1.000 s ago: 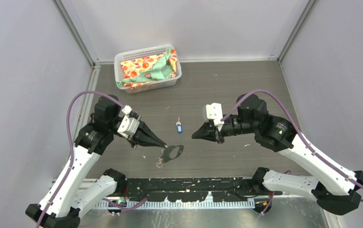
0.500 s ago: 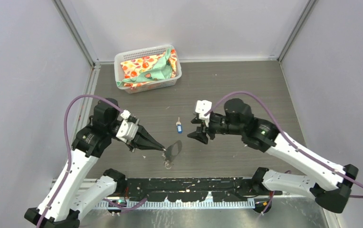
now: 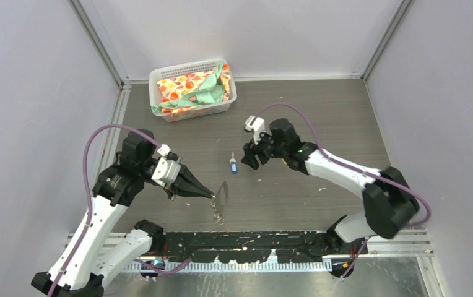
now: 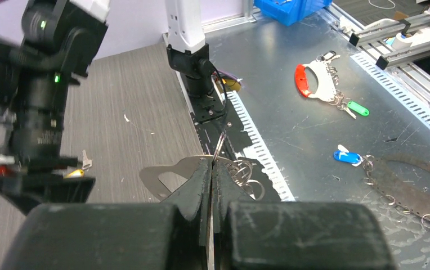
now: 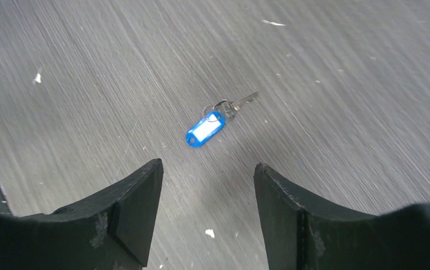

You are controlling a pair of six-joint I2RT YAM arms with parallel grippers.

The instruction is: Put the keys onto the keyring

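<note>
A key with a blue head (image 3: 233, 166) lies flat on the grey table, also seen in the right wrist view as the blue key (image 5: 205, 129). My right gripper (image 3: 246, 158) hovers just to its right, open, with nothing between the fingers; at the wrist, the right gripper (image 5: 207, 166) has the key just ahead of its tips. My left gripper (image 3: 212, 195) is shut on the keyring (image 3: 222, 193), a pale metal plate held on edge with wire rings (image 3: 219, 215) hanging below. From its wrist, the left gripper (image 4: 211, 169) pinches a ring at the edge of the keyring (image 4: 165, 171).
A white basket (image 3: 157, 77) holding patterned cloth stands at the back left. Grey walls close in both sides. Past the table's near edge, a metal bench carries a red carabiner (image 4: 308, 79), tagged keys (image 4: 346, 157) and another plate with rings (image 4: 410, 179).
My right gripper has opened and swung left and away from me, up to the blue key. The keyring has swung in the left gripper from flatter to more on edge.
</note>
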